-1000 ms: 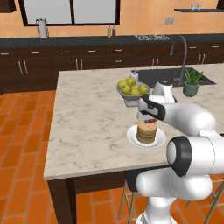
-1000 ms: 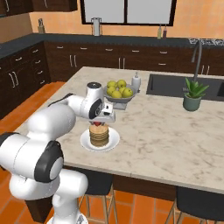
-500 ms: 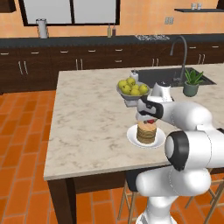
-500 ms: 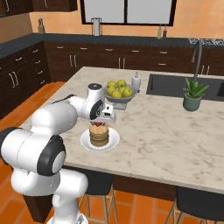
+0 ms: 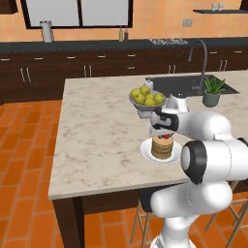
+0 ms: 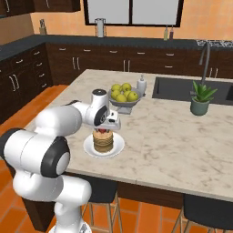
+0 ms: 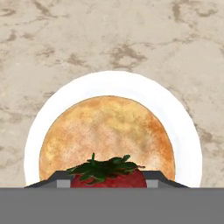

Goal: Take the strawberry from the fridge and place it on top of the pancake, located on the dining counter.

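The strawberry, red with a green leafy cap, sits between the two finger tips of my gripper, which is shut on it. It hangs just above the pancake, a tan-brown stack on a white plate. From the base, my gripper points down over the pancake on the dining counter, with the strawberry right over the stack. Whether the fruit touches the pancake I cannot tell.
A grey bowl of yellow-green fruit stands just behind the plate, with a small white bottle beside it. Farther right are the inset sink and a potted plant. Bare marbled top lies left of the plate.
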You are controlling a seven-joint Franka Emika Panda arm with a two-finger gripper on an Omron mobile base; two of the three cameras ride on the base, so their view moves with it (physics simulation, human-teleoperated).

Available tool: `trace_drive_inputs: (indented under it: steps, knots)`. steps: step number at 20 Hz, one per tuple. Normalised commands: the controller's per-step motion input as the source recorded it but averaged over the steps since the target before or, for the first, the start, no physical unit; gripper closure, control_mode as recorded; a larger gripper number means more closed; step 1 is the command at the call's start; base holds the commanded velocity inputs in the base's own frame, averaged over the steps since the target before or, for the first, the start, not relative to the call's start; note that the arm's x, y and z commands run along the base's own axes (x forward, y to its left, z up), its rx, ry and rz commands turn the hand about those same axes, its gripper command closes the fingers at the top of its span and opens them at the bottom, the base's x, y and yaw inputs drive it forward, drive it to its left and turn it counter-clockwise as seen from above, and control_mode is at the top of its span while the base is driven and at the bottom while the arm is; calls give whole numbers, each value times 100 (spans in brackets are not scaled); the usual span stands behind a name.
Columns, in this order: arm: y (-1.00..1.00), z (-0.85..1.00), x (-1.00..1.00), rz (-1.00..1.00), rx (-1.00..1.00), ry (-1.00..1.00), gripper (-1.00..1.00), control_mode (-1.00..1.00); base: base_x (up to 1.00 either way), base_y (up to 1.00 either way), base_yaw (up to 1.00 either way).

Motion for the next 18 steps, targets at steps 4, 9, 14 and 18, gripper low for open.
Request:
trace_drive_inputs:
  steps: [4,9,14,18]
  knots:
    - [3,-21,9,0,0,2,100,-100,0,0,0]
    - [4,-16,4,0,0,1,100,-100,0,0,0]
    - [3,-41,-30,0,-1,10,-100,-100,0,0,0]
    - [1,-56,-32,0,-1,15,-100,-100,0,0,0]
